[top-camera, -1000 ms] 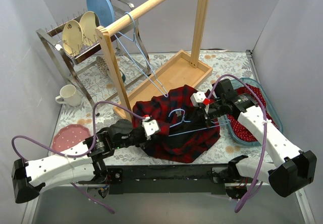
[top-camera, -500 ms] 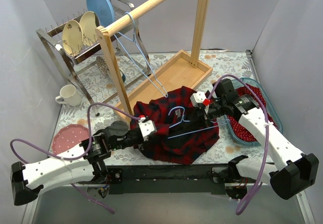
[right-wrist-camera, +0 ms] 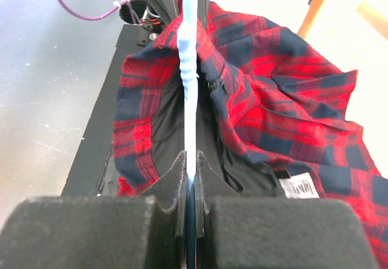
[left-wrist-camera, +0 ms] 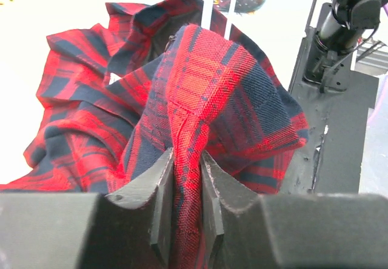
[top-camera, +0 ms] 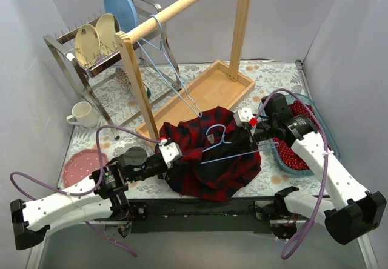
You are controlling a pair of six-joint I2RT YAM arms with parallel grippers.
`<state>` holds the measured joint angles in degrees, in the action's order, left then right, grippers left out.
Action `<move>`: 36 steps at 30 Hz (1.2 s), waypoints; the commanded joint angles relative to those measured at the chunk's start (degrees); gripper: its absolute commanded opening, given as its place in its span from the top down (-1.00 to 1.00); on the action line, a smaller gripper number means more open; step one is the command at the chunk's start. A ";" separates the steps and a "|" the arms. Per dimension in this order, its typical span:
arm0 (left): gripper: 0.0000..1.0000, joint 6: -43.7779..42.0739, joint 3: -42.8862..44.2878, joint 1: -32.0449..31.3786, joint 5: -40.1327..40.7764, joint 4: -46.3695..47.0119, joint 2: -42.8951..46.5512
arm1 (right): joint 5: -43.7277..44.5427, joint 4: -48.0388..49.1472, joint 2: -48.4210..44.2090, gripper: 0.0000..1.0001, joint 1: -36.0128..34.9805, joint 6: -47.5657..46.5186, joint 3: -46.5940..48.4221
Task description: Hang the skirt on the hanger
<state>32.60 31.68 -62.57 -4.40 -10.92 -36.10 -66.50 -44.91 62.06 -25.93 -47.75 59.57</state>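
The red and navy plaid skirt [top-camera: 215, 160] lies bunched at the table's front centre. My left gripper [top-camera: 171, 158] is shut on a fold of the skirt [left-wrist-camera: 188, 178] at its left edge, held well above the table. My right gripper [top-camera: 250, 137] is shut on a light blue hanger [top-camera: 225, 151], whose hook rises above the skirt and whose bar lies across it. In the right wrist view the hanger [right-wrist-camera: 191, 69] runs straight out from the jaws over the skirt's dark lining [right-wrist-camera: 176, 123].
A wooden rack with a tray base [top-camera: 206, 93] stands behind, with another light blue hanger [top-camera: 173, 69] on its rail. A dish rack [top-camera: 97, 45], a mug [top-camera: 82, 114] and a pink plate [top-camera: 79, 166] are at left. A basin [top-camera: 303, 142] is at right.
My left gripper has risen slightly with the skirt's edge. My right gripper has risen slightly with the hanger.
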 commanded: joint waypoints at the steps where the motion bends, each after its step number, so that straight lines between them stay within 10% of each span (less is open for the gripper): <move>1: 0.56 0.71 -0.39 0.16 2.21 -1.03 2.26 | -3.64 -0.97 -2.38 0.97 1.93 -1.65 2.39; 13: 0.45 0.36 0.66 0.16 -1.04 2.65 -2.92 | -7.24 -1.24 1.21 0.97 0.80 -2.35 1.34; 27: 1.00 0.98 1.53 0.43 -1.14 2.14 -5.21 | -5.93 2.80 1.92 0.97 -0.96 1.50 -0.60; 36: 1.00 0.09 3.65 0.43 3.70 -3.85 2.25 | 5.49 10.89 -1.16 -0.02 0.17 14.34 -0.60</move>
<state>32.88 32.42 -62.35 -2.92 -13.32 -36.80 -65.36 -39.29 62.85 -26.39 -40.32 58.50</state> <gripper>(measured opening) 0.076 0.451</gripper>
